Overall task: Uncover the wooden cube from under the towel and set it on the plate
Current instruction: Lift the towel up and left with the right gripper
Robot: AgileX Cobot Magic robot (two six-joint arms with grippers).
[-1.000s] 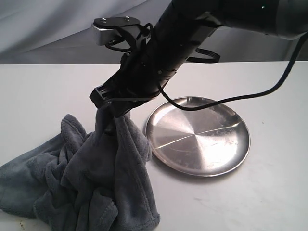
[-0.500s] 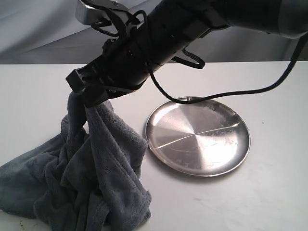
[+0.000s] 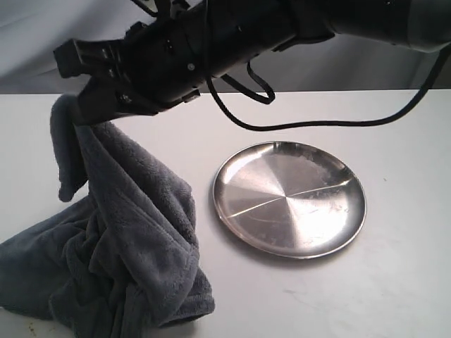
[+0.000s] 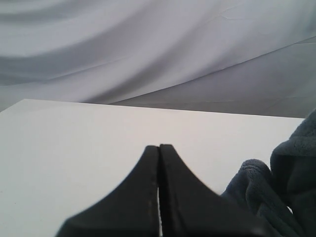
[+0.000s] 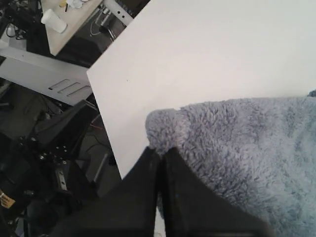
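White worktop (image 3: 394, 282): right jaws pinch the towel (image 3: 134, 232) at upper left, left jaws clenched empty; edge grip could slip, re-covering the unseen cube.

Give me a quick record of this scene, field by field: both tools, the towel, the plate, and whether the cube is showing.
right tool: shut on an edge of the towel, holding it up above the table
left tool: shut, holding nothing
towel: one edge raised, the rest heaped on the table, beside the plate and apart from it
plate: bare, nothing on it
wooden cube: not visible in any view
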